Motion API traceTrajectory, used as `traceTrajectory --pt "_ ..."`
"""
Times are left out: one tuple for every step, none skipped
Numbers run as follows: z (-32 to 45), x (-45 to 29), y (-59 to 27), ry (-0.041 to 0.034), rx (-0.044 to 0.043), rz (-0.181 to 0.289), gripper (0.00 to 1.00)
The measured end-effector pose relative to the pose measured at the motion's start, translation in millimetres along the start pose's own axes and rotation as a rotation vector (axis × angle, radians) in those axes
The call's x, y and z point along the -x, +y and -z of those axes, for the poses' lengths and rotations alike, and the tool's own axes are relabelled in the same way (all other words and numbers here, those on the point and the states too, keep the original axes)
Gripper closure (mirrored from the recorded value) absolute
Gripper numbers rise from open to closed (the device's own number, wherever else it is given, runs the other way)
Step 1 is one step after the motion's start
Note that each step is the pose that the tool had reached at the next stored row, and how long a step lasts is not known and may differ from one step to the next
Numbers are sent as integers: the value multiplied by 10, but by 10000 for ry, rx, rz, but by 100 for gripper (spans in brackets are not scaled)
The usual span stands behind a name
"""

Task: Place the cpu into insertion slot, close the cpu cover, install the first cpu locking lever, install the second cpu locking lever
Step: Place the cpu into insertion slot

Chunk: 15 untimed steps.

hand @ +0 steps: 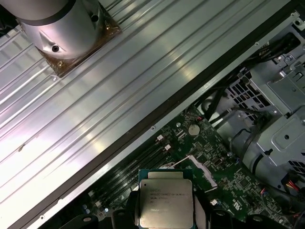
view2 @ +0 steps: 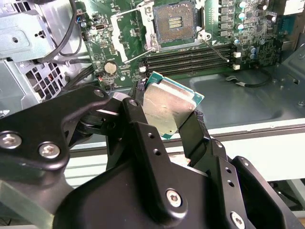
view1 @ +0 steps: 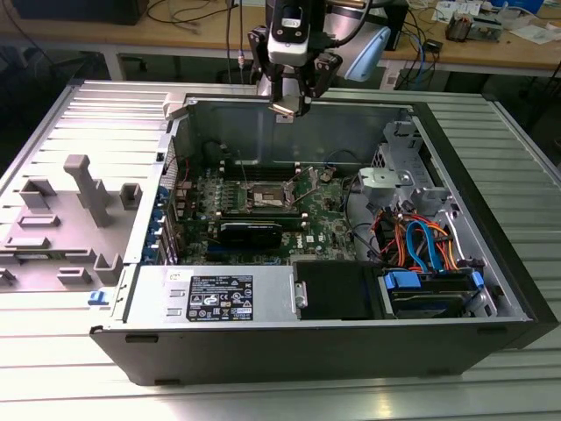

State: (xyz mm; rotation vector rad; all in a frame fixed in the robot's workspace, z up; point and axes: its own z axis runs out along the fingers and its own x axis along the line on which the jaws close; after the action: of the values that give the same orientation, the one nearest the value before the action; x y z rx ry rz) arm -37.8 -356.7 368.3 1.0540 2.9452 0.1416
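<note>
- The chip [view2: 170,102] is off the board, held up in the air, with its grey metal top facing the first wrist view and its green edge showing in the second wrist view.
- The gripper [view2: 164,118] has it by two opposite edges. The jaws are closed only to the chip's width, and each black finger [view2: 193,133] presses on one side. Nothing else touches the chip.
- In the exterior view I see the gripper hanging above the back edge of the computer case [view1: 302,132], well above the circuit board [view1: 324,197].
- The socket [view2: 175,21] lies flat on that board toward its back edge, beside the long memory slots [view2: 190,59]. Its gold-brown contact field is uncovered, and two thin wire levers [view2: 136,56] stand out from its corners, so I judge it ready to receive the chip.
- I take the step in hand to be carrying the chip over to the socket. To do it well I would keep the chip level, square its edges to the silver rim, match the notches and bring it straight down. Any sideways slide could bend the contacts.
- The grip is on the edges only, so a jolt could twist the chip.
</note>
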Motion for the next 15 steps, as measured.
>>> traceTrajectory --pt "0 0 0 -2 1 -22 46" --pt "0 0 0 -4 1 -45 46" --pt "-1 0 0 -7 2 -74 46" --pt "-1 0 0 -9 2 -98 46" --pt "-1 0 0 -11 2 -124 46" --pt "-1 0 0 -13 4 -146 46" --pt "-2 0 0 -17 4 -190 46" --pt "-2 0 0 -19 5 -216 46" --pt "-2 0 0 -21 5 -237 46" --pt "-2 0 0 -23 6 -260 46" --pt "-3 0 0 -25 6 -282 46" --pt "-3 0 0 -27 6 -306 46" --pt "-3 0 0 -29 7 -329 46" --pt "-3 0 0 -31 7 -352 46" --pt "-4 0 0 -33 8 -372 46"
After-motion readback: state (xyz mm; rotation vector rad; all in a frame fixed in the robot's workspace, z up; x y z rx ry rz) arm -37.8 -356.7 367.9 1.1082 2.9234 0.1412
